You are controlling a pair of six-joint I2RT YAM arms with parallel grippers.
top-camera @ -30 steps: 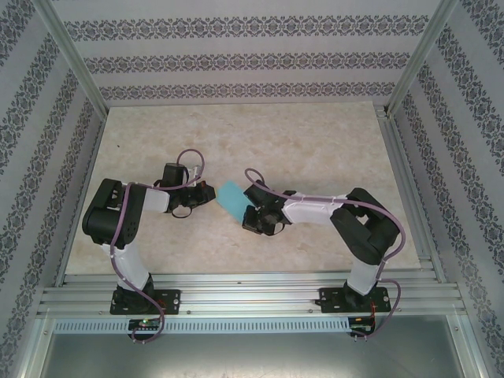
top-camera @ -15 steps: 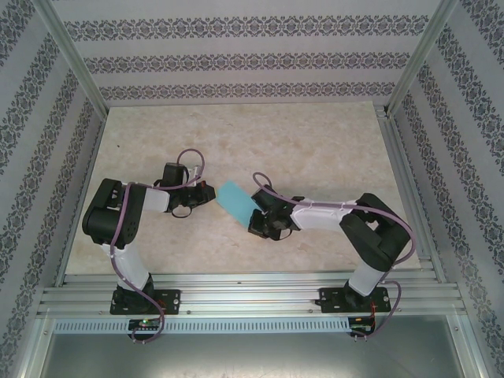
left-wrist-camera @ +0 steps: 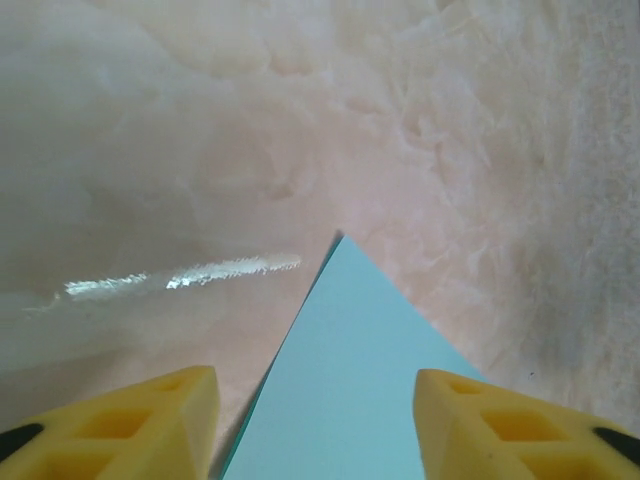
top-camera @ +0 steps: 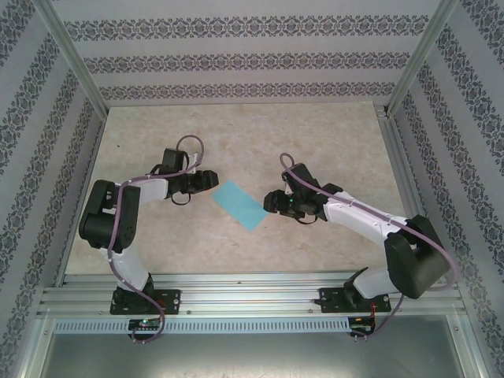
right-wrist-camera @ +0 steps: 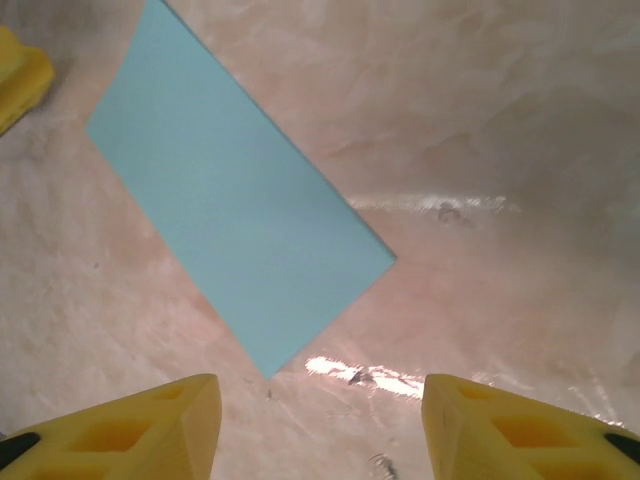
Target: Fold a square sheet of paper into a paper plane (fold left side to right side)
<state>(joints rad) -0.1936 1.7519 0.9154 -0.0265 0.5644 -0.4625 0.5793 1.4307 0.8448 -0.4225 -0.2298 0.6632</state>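
1. The square sheet of paper [top-camera: 240, 205] lay flat on the bench [top-camera: 315, 142], just below the centre of the top view. It was tilted so that its long edges ran from upper left to lower right. It read as a narrow rectangle, not a square, so the left-to-right fold was probably made already. The layers could not be told apart.
2. The left jaws stood open and gripped nothing. Their yellow fingers [left-wrist-camera: 150, 420] sat at the bottom corners of the left wrist view with one corner of the sheet between them. They seemed lined up to pin or pinch that end.
3. The right jaws were also open and empty, just right of the sheet's lower-right end in the top view. In the right wrist view most of the sheet lay apart from them, toward the upper left, which left its edges in plain sight.
4. The two arms faced each other across the paper, one at each end. This was likely so one could hold the sheet while the other worked the next crease.
5. Thin paper lying flush on a smooth bench would likely slide rather than lift, so any pinch at the corner would need to be careful.
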